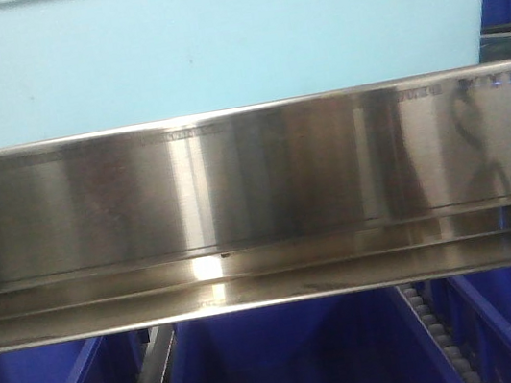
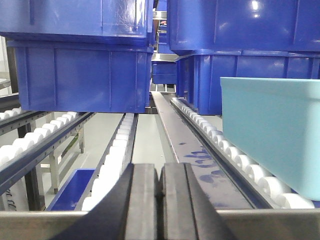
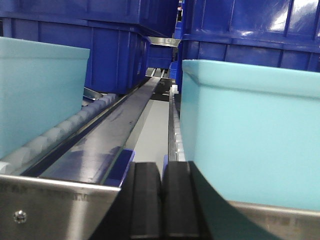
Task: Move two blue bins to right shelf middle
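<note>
both claws, left claw (image 2: 160, 200) and right claw (image 3: 161, 200), are pinched closed on nothing, at the steel rail (image 1: 235, 185). two pale blue bins (image 3: 250, 135) sit on rollers (image 2: 245, 167) beyond that rail. placing looks finished; next calls for backing straight off the rail.

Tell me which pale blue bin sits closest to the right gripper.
The right-hand bin, beside the right gripper; the left-hand bin lies left of the centre rail.

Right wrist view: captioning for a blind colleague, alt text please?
Two pale blue bins flank a steel track, one left, one right. The right gripper, jaws shut, sits bottom centre; dark blue bins stand behind.
</note>
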You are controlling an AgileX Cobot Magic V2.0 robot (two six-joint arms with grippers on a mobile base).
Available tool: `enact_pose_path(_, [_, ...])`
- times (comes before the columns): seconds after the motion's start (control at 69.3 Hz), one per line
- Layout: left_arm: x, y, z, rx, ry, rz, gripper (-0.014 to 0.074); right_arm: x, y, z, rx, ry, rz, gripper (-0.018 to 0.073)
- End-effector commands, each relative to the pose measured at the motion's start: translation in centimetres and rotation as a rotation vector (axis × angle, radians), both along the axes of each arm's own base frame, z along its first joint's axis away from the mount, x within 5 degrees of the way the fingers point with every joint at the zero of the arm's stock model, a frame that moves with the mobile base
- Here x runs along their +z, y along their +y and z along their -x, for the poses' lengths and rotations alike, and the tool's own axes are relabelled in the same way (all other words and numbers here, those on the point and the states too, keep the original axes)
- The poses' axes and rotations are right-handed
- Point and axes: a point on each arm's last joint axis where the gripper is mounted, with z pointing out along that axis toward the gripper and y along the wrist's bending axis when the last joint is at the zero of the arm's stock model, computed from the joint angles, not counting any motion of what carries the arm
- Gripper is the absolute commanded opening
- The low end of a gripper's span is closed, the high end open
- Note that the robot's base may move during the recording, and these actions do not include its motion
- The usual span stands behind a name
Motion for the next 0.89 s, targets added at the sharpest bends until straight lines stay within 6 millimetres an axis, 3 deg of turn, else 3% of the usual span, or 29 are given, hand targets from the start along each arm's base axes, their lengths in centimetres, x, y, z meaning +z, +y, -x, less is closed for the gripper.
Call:
enact_pose_path(0.0, [0.27, 0.01, 0.06, 0.001, -0.024, -0.005, -0.0111, 0.2, -0.02, 0.03, -0.004, -0.022, -0.005, -0.0162])
enact_pose_path(0.88, [0.34, 0.01, 0.07, 0.001, -0.032, -0.004, -0.0111, 0.53, -0.03, 0.05, -0.004, -0.058, -0.009, -0.0162])
